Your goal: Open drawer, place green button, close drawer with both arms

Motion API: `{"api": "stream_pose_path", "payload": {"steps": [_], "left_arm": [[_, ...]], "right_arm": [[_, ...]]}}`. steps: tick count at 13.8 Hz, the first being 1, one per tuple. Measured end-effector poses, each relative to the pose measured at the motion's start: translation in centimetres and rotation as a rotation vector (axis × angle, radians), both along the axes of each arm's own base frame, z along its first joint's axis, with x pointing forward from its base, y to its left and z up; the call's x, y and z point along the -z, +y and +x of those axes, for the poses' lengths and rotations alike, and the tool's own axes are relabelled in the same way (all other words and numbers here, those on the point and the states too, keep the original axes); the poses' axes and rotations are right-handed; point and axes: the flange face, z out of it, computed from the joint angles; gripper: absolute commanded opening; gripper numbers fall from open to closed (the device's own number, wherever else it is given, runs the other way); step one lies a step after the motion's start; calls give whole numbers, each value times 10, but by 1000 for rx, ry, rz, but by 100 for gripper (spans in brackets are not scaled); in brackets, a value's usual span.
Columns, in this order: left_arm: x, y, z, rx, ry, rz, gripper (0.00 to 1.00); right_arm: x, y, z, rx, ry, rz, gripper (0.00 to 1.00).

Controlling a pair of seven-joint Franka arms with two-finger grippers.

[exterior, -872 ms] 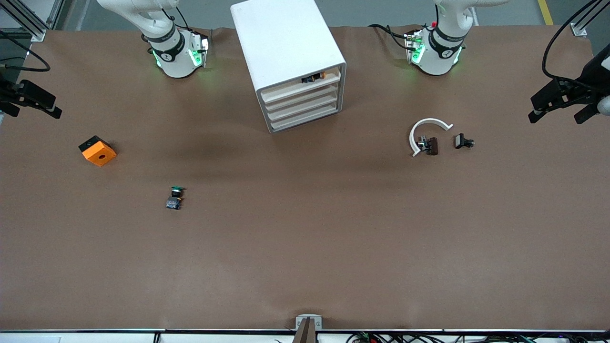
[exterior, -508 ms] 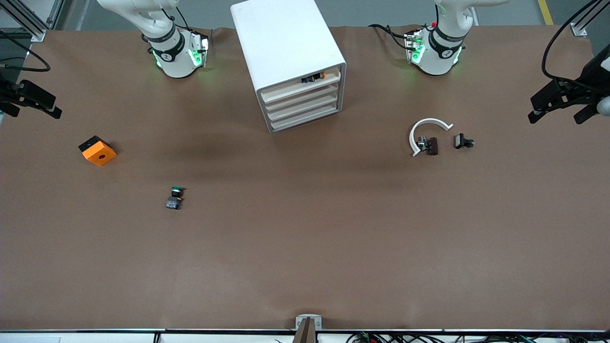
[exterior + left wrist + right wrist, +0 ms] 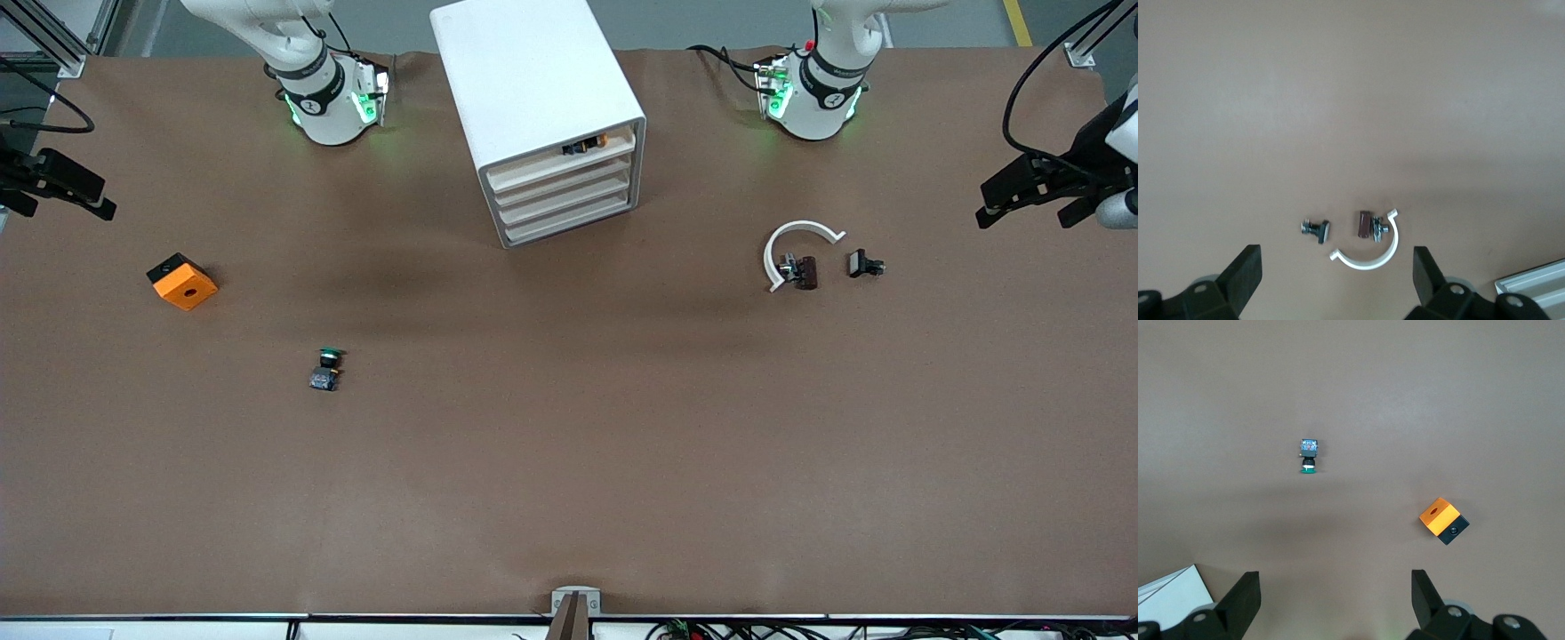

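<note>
Only the left gripper [image 3: 1031, 191] has shifted since the earlier frame: it has crept slightly inward over the table's edge at the left arm's end, fingers spread wide and empty. Nothing else has moved, so by my reading the task has barely begun and the left arm is only starting its approach.

Going across the front view: the right gripper [image 3: 58, 187] hangs over the table's edge at the right arm's end, spread apart and holding nothing. Next comes an orange cube [image 3: 181, 281] with a black hole. Nearer the camera lies the button [image 3: 326, 369], on its side on the brown table [image 3: 569, 462], well apart from everything. In the middle stands the white cabinet [image 3: 533, 80]; its bottom drawer [image 3: 569, 225] is shut, flush with the trays above. The top tray holds some small dark and orange part, too small to identify. Toward the left arm's end lie a white arc [image 3: 796, 244] with a small clip [image 3: 803, 271] touching it and another black clip [image 3: 862, 263] just beside.

The right wrist view shows the button's green cap [image 3: 1308, 470] and blue-black body clearly between its open fingers, plus a cabinet corner. The left wrist view shows only the arc, the clips and a cabinet corner, never the button.
</note>
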Motion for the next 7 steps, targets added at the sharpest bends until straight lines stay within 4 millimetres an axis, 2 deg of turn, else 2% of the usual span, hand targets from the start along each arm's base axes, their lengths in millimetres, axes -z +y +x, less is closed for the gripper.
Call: {"api": "stream_pose_path", "payload": {"steps": [3, 7], "left_arm": [[28, 6, 11, -113, 67, 1, 100], [78, 1, 31, -204, 161, 12, 100]], "right_arm": [[-1, 0, 0, 0, -3, 0, 100], [-3, 0, 0, 1, -7, 0, 100]]}}
